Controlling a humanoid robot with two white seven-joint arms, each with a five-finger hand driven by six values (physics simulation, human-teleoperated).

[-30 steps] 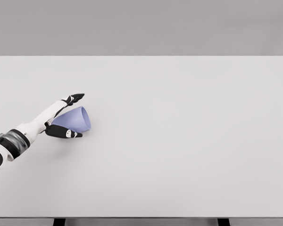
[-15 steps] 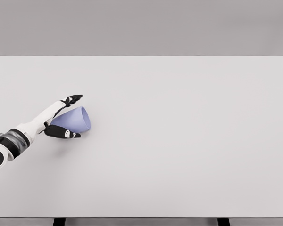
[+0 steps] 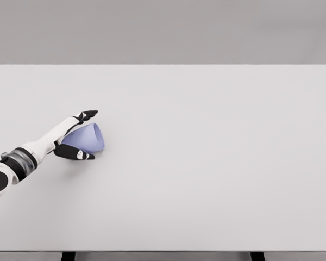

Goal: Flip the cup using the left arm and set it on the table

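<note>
A pale blue cup (image 3: pixel 87 138) lies on its side on the white table (image 3: pixel 206 152), its wide mouth facing right. My left hand (image 3: pixel 81 135) reaches in from the lower left and brackets the cup's narrow end. Its dark fingers (image 3: pixel 87 115) stretch out above the cup, and the thumb (image 3: pixel 76 154) lies along the table below it. The fingers are spread and do not close around the cup. The right arm does not show.
The table's front edge runs along the bottom of the view, with two dark legs (image 3: pixel 68 256) below it. A plain grey wall stands behind the far edge.
The left hand has shifted only slightly, its upper fingers drifting a little down and right; the cup has stayed lying in the same place.
</note>
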